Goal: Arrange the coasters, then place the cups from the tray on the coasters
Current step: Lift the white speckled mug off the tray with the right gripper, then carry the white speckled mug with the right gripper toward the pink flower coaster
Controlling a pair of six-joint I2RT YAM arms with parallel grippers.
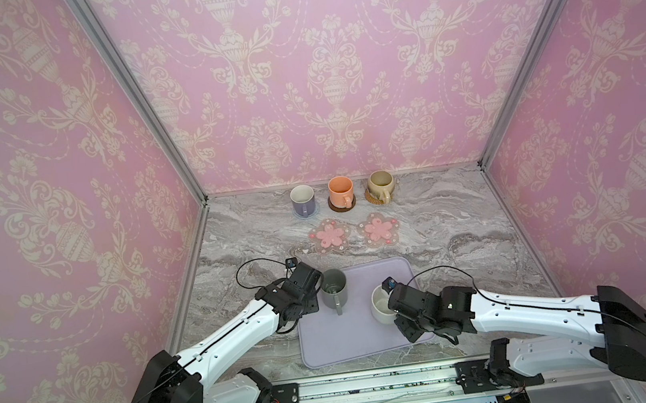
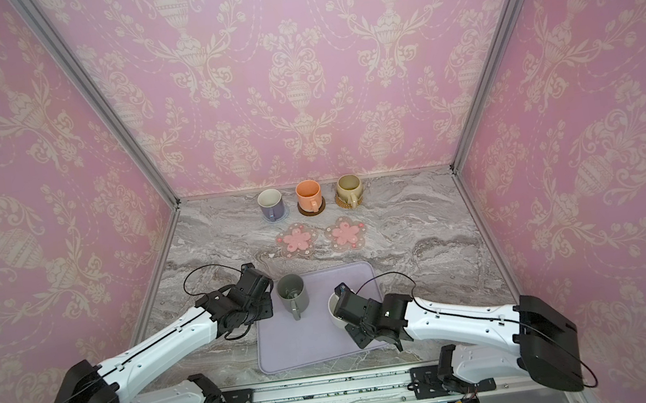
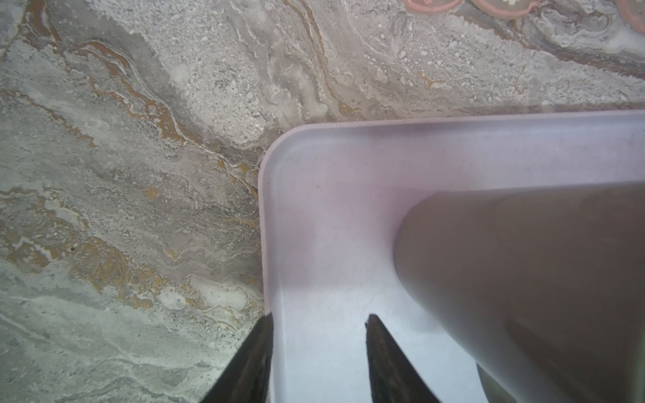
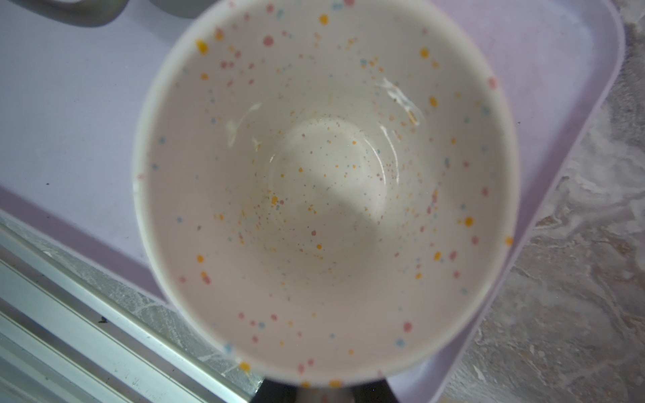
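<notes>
Two glazed mugs on smooth lavender tray (image 1: 359, 340) | dark grey mug (image 1: 334, 289), cylindrical, far-left corner | left gripper (image 3: 319, 315) beside it, jaws part-open, empty | white speckled mug (image 4: 324, 195), right side | right gripper (image 4: 324, 394) closed on its handle, view into cup clear | both flower coasters (image 1: 331, 236) (image 1: 378, 229) bare

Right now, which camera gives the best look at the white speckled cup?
The right wrist view: it looks straight down into the white speckled cup, so its coloured speckles and empty inside fill the picture. Both top views show it small on the tray, partly hidden by the right gripper. The left wrist view misses it.
</notes>
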